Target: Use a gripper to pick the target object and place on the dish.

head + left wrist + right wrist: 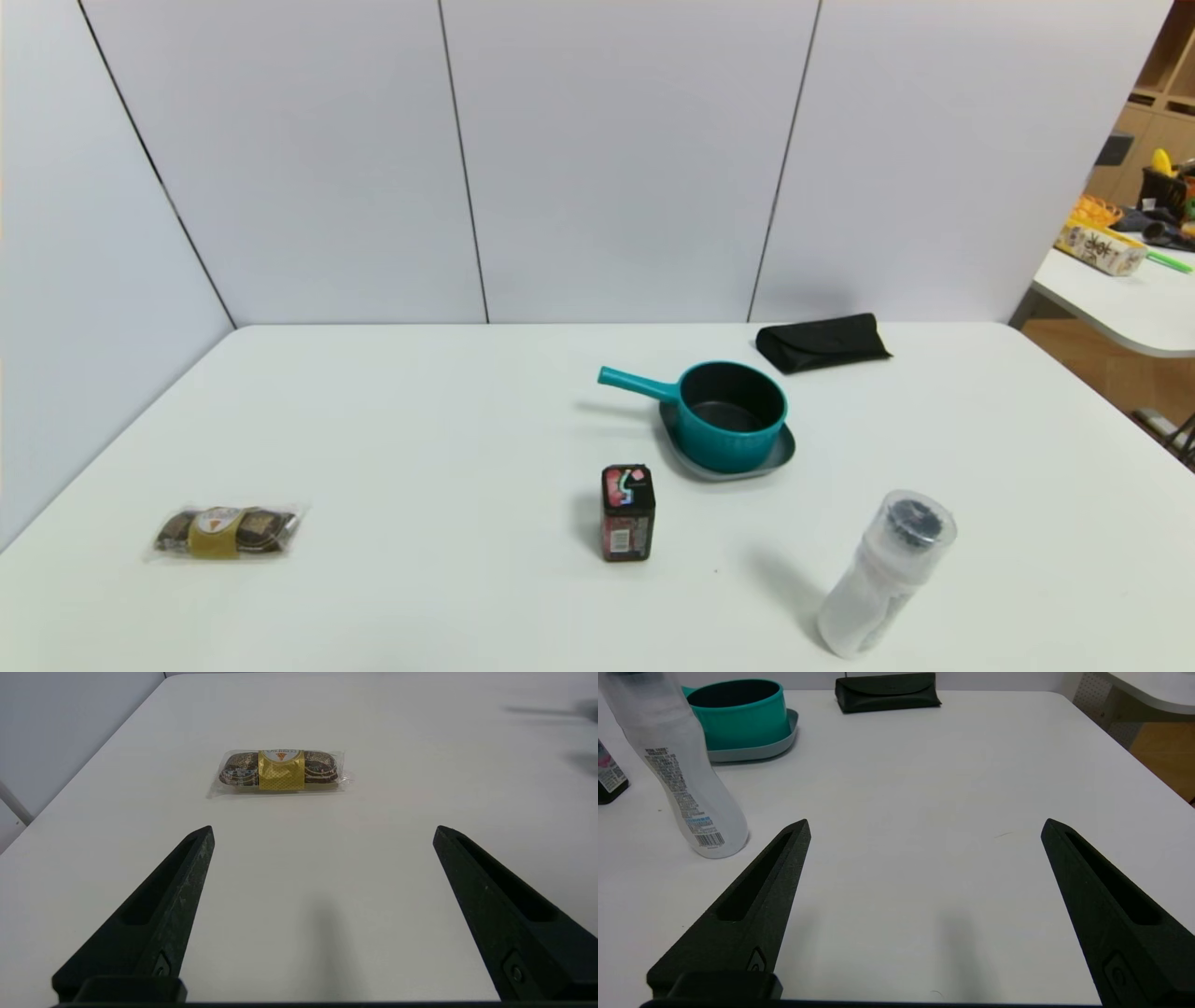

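Your pan (731,416) sat on the dish (780,455) mid-desk, so placement looked done. Left hand (323,833) and right hand (924,828) were wide open, empty, parked at the near edge.

No legible text on any label

Head high; wrists low, forward-facing.

In front of me a white table (392,448) fills the lower frame. Pale panel walls (616,159) with dark seams close off the back and left. At the upper right I see a second table (1120,303), wooden shelves (1162,84) and wood floor (1092,359).
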You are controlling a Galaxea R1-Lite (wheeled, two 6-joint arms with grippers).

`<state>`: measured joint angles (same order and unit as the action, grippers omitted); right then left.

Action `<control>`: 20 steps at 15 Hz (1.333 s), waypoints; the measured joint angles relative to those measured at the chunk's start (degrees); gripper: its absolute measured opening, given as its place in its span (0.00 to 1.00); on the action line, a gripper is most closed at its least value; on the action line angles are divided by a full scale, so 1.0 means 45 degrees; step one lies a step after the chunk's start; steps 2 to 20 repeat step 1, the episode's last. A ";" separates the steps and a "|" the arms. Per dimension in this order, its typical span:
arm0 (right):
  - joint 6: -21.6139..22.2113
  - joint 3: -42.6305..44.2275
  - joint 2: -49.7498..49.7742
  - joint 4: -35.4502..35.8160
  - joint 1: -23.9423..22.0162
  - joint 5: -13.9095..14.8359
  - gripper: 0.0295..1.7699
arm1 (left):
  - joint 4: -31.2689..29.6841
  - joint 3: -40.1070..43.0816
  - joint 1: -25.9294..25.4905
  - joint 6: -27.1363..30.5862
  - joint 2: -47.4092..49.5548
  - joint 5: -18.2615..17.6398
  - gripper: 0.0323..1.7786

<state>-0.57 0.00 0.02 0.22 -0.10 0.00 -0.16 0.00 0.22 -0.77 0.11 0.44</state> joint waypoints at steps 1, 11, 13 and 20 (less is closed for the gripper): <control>-0.0005 0.0000 0.0005 -0.0019 0.0000 0.0000 0.97 | 0.0000 0.0000 0.0000 0.0000 0.0000 -0.0005 0.95; -0.0005 0.0000 0.0005 -0.0019 0.0000 0.0000 0.97 | 0.0000 0.0000 0.0000 0.0000 0.0000 -0.0005 0.95; -0.0005 0.0000 0.0005 -0.0019 0.0000 0.0000 0.97 | 0.0000 0.0000 0.0000 0.0000 0.0000 -0.0005 0.95; -0.0005 0.0000 0.0005 -0.0019 0.0000 0.0000 0.97 | 0.0000 0.0000 0.0000 0.0000 0.0000 -0.0005 0.95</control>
